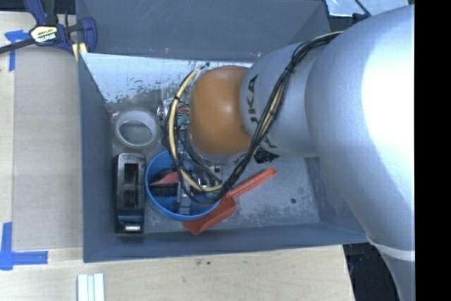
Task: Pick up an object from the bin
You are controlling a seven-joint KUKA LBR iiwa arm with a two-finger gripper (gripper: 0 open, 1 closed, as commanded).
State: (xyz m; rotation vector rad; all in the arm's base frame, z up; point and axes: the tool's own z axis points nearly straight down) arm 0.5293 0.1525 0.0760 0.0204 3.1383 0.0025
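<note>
Over a grey metal bin [211, 32], the arm [352, 116] reached in from the view's right, its orange cover [215, 116] and looped cables [268, 116] masking much of the gripper [184, 195]; we could not tell whether its grip was released or clenched, and we saw nothing we could call held. The gripper hung low over a blue bowl [151, 180], which lay directly beneath it and curved out past it toward the view's left; a small red piece [166, 180] sat inside the bowl, just beside the gripper on that same side. An orange-red scraper [254, 183] lay just on the gripper's other side, its blade end touching or overlapping the bowl's near rim; a black tape dispenser [130, 190] stood beyond the bowl, and a grey tape roll [137, 129] lay farther back, both apart from the gripper. In our judgement the step in hand was the descent and closing on something at the bowl. To do it well, the gripper would need to straddle the thin rim squarely or settle cleanly around the red piece, not catch both; the lift ought to go straight up, lest the bowl tip against the scraper or slip from a shallow hold.
</note>
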